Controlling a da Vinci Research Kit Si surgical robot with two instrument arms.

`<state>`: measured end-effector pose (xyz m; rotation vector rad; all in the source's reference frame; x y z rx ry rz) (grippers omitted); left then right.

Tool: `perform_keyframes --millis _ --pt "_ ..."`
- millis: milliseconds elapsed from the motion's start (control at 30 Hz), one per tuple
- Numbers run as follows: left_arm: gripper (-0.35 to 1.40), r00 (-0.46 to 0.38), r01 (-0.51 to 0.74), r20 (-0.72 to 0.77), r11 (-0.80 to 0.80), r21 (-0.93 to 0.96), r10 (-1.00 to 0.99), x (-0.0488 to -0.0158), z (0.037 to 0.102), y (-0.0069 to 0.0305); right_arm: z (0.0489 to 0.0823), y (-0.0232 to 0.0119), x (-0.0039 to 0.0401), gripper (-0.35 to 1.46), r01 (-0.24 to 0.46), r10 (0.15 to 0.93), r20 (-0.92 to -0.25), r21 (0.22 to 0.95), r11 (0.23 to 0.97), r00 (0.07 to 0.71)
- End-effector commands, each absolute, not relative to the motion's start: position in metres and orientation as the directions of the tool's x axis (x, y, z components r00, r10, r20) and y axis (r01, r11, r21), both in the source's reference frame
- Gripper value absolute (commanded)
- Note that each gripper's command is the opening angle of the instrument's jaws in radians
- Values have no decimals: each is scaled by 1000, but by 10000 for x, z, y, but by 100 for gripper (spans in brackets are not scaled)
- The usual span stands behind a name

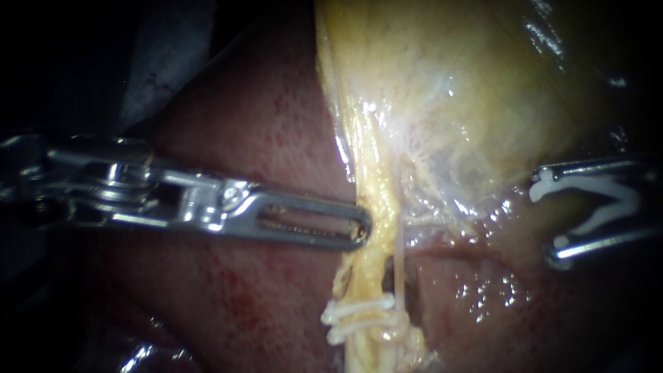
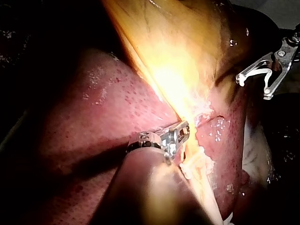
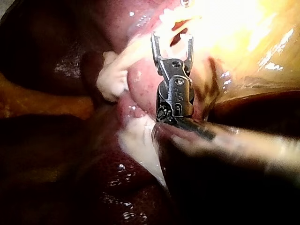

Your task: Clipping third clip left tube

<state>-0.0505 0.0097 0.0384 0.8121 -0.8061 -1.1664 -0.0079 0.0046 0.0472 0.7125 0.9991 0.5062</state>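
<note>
Clip (image 1: 601, 185) not yet at left tube (image 1: 366, 276).
Our right instrument (image 1: 547, 213) grips it, well apart; left instrument (image 1: 360, 228) clamps the tube; next we straddle it.

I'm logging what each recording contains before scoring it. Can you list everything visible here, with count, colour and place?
liver: one, dark red, behind and under everything else
gallbladder: one, yellowish, above the tube
tube: one, yellow, running down from the gallbladder across the liver
clips on the tube: two, white, close together low on the tube
open clip: one, white, between the right instrument's jaws, clear of the tube
left instrument: one, silver, jaws shut on the tube above the two clips
right instrument: one, silver, jaws holding the open clip, off to the side of the tube
</note>
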Motion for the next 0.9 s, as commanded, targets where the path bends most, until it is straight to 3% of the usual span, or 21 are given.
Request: perform_keyframes --millis 33,900 --pt "-35 199 452 115 196 870 -973 -505 384 97 472 46 -79 60 -64 677 -575 739 671 460" --pt "-35 201 441 107 188 878 -974 -459 331 92 478 39 -72 59 -68 675 -578 735 675 458"
